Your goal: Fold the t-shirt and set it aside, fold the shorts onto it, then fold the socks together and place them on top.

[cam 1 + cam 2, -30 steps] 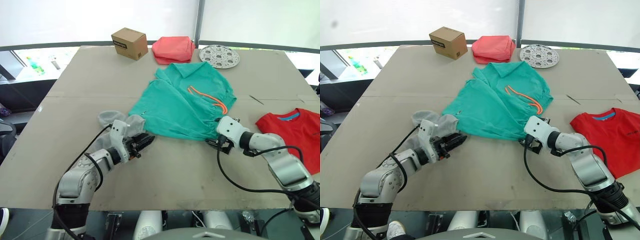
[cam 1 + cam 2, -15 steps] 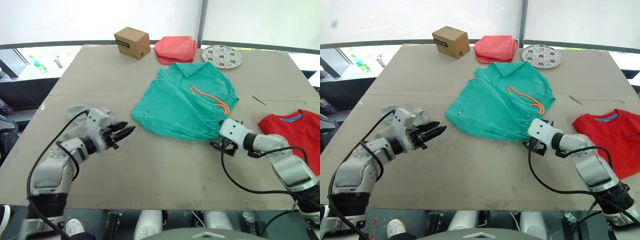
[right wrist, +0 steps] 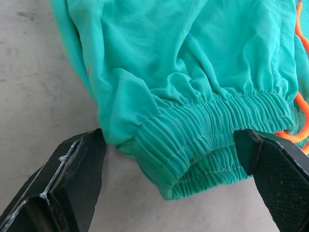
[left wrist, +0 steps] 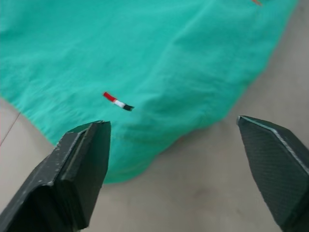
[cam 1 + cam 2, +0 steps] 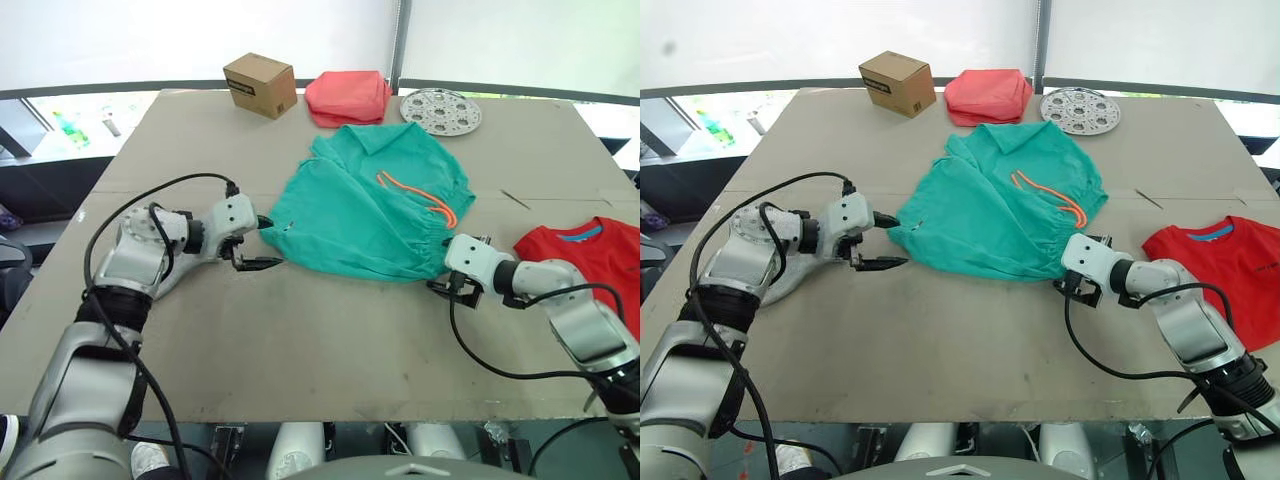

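Observation:
The teal shorts (image 5: 365, 215) lie spread in the middle of the table, with the orange drawstring (image 5: 425, 200) on top. My left gripper (image 5: 272, 243) is open at the shorts' left hem corner, its fingers (image 4: 79, 169) spread on either side of the hem edge. At the shorts' near right corner my right gripper (image 5: 438, 284) is open too, and the gathered waistband (image 3: 212, 135) lies between its fingers. The red t-shirt (image 5: 590, 258) lies flat at the right edge. The grey socks (image 5: 790, 283) sit partly hidden under my left forearm.
A cardboard box (image 5: 260, 85), a folded salmon-pink cloth (image 5: 347, 98) and a round perforated plate (image 5: 440, 110) stand along the far edge of the table (image 5: 330, 340).
My left gripper drew back to the left, away from the shorts, then swung right again to the shorts' hem. The right gripper has stayed at the waistband.

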Motion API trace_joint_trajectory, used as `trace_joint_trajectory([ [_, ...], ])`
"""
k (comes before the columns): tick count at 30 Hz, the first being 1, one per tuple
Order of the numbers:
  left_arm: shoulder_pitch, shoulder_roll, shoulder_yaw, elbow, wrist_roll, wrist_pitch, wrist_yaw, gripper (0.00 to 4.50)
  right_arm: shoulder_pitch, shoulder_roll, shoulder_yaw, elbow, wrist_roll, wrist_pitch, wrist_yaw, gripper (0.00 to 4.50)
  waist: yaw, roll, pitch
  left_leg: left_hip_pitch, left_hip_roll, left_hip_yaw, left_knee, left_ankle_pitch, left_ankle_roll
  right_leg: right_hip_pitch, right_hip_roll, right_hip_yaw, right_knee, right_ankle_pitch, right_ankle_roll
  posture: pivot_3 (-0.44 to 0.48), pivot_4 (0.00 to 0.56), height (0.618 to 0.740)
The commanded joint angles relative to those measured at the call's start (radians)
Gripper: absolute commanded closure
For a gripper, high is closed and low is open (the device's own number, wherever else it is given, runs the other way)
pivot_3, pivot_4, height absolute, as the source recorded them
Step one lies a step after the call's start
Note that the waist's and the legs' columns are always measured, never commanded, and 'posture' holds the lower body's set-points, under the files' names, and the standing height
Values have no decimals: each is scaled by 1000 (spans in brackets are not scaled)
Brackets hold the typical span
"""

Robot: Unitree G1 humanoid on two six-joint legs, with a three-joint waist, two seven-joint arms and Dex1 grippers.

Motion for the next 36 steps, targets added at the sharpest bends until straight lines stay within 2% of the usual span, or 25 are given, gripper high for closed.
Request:
trace_joint_trajectory([
  [1, -70, -20, -13, 109, 68, -148, 21, 13, -19, 1, 2, -14, -23, -7, -1, 0, 0, 0, 0, 0, 0, 0, 0, 0, 0, 0, 0, 0, 0, 0, 0, 0, 150, 740],
  [5, -124, -63, -53, 234, 172, -308, 106, 13, -25, -3, 16, -8, -55, -16, -1, 0, 1, 0, 0, 0, 0, 0, 0, 0, 0, 0, 0, 0, 0, 0, 0, 0, 150, 740],
  [9, -134, -104, -102, 343, 264, -443, 186, 1049, -40, -14, 41, 36, -103, -50, -1, 1123, 3, 0, -1, 1, 0, 1, 1, 0, 1, 0, 0, 1, 1, 0, 0, 0, 150, 740],
  [10, -135, -111, -104, 358, 272, -457, 197, 1719, -40, -18, 45, 40, -109, -56, 2, 1759, 4, 1, -1, 1, 0, 1, 1, 0, 1, 0, 0, 1, 1, 0, 1, 0, 150, 740],
  [12, -131, -120, -101, 371, 264, -473, 180, 2457, -43, -22, 40, 44, -110, -62, 10, 2554, 7, 1, -1, 1, 0, 1, 2, 0, 1, 1, 0, 1, 1, 0, 1, 0, 150, 740],
  [14, -125, -124, -89, 373, 240, -473, 145, 3487, -44, -25, 28, 44, -107, -64, 17, 3591, 11, 1, -1, 1, 0, 1, 3, 0, 2, 0, 0, 1, 1, 0, 1, 0, 150, 740],
  [15, -115, -123, -71, 359, 201, -451, 91, 4034, -41, -32, 16, 31, -97, -60, 26, 4162, 13, 1, -1, 1, 0, 1, 3, -1, 2, 0, -1, 1, 1, 0, 1, 0, 150, 740],
  [16, -107, -121, -59, 346, 175, -435, 54, 4451, -37, -38, 7, 20, -91, -57, 33, 4498, 13, 1, -1, 1, 0, 2, 4, -1, 2, 0, -1, 1, 1, 0, 0, 0, 150, 740],
  [20, 10, -32, 10, 95, -40, -163, -247, 4451, 11, -98, -89, -129, 37, 18, 143, 4498, 8, 1, -1, 0, 0, 2, 3, -1, 2, 0, 0, 2, 2, 0, 0, 0, 150, 740],
  [22, 109, 66, 9, -128, -166, 55, -321, 4451, 32, -128, -159, -216, 130, 102, 194, 4498, -9, 0, 0, 0, 1, 1, 2, 1, -2, -1, 0, 2, 2, 0, 0, 0, 150, 740],
  [24, 170, 133, 13, -280, -251, 210, -335, 4451, 45, -149, -204, -272, 199, 172, 223, 4498, -11, 0, 0, 0, 2, 0, 0, 1, -2, -1, 0, 4, 2, 0, 1, 0, 150, 740],
  [28, 325, 458, 24, -620, -622, 541, -335, 4451, 82, -264, -444, -467, 528, 505, 355, 4498, -10, 0, 3, -1, 3, -5, 0, -1, 1, -1, -2, 6, 1, 0, 1, 0, 150, 740],
  [31, 348, 668, 83, -697, -911, 776, -335, 4451, 35, -356, -647, -503, 791, 699, 439, 4498, -4, 4, 11, 0, 2, -7, -2, -3, 0, 0, -4, 3, -2, -4, -2, 0, 150, 740],
  [32, 327, 699, 94, -690, -966, 823, -335, 4451, -1, -368, -690, -489, 862, 740, 438, 4498, 0, 4, 11, 1, 1, -7, 0, -3, 0, 1, -6, 2, -2, -4, -2, 0, 150, 740],
  [33, 289, 693, 97, -667, -970, 837, -335, 4451, -38, -375, -708, -468, 903, 758, 421, 4498, 3, 5, 11, 1, 0, -8, 0, -5, -3, 1, -8, 1, -2, -5, -1, 0, 150, 740],
  [35, 189, 621, 69, -619, -893, 830, -335, 4451, -104, -373, -668, -423, 899, 744, 362, 4498, 8, 6, 11, 2, -1, -8, 0, -5, -3, 2, -9, -1, -3, -5, -1, 0, 150, 740],
  [36, 122, 551, 45, -586, -819, 807, -319, 4451, -144, -361, -601, -388, 840, 703, 309, 4498, 13, 7, 11, 2, -2, -8, 0, -5, -3, 2, -10, -1, -3, -5, -1, 0, 150, 740],
])
